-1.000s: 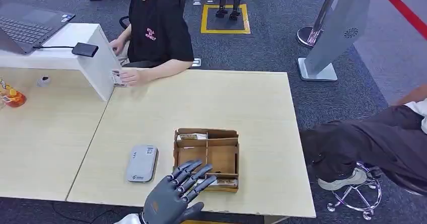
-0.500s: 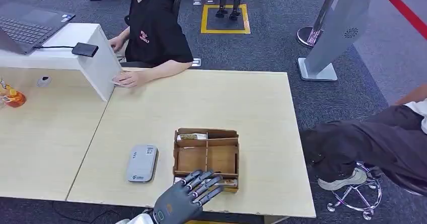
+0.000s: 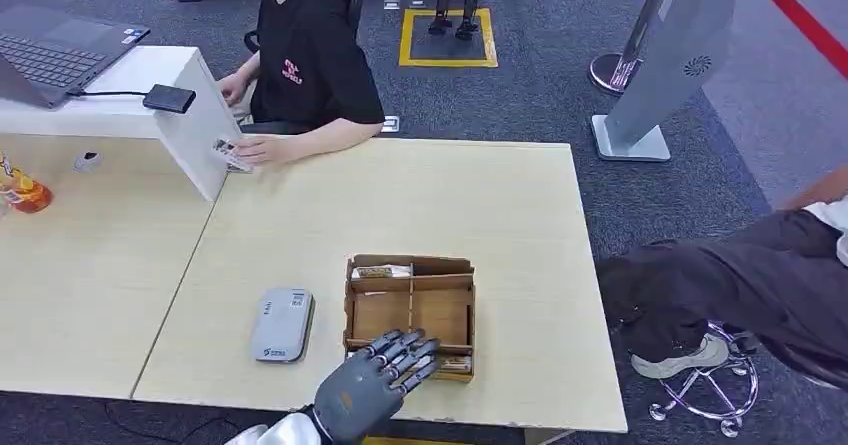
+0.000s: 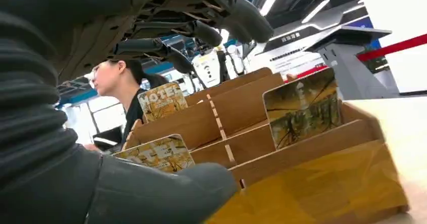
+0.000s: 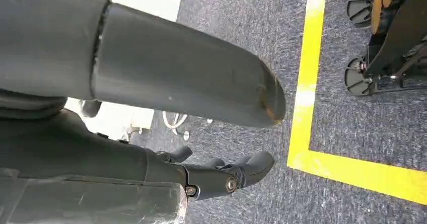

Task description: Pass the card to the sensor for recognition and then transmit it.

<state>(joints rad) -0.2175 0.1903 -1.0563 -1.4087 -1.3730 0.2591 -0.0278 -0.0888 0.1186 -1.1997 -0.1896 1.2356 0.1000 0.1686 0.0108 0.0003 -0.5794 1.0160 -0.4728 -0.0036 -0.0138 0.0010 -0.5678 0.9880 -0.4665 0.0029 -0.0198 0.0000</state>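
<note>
While no card is lifted yet, the task stands at its first step; near to far:

Left hand: left hand [image 3: 375, 380] hovers over the near edge of the box [image 3: 410, 300], fingers [image 3: 408, 348] spread and holding nothing; in the left wrist view they arch above the cards with the thumb low in front, touching none as far as I can tell.

Right hand: right hand [image 5: 151, 83] hangs over grey carpet, thumb apart from loosely curled fingers, holding nothing.

Cards: near card [image 4: 160, 154] stands in the front slot just beside the thumb; a second card [image 4: 162, 99] stands in the front slot to its right and a third card [image 4: 303, 107] stands in a slot behind.

Sensor: grey sensor [image 3: 282, 324] lies flat on the desk [image 3: 420, 195] just beside the box, nothing on it.

Far side: a person [image 3: 300, 65] sits across the desk, hand resting near a white partition.

Done: the reach to the box, by my reading.

Left: pinch a card, lift it out, hold it to the sensor, then hand it on, probably to the person.
</note>
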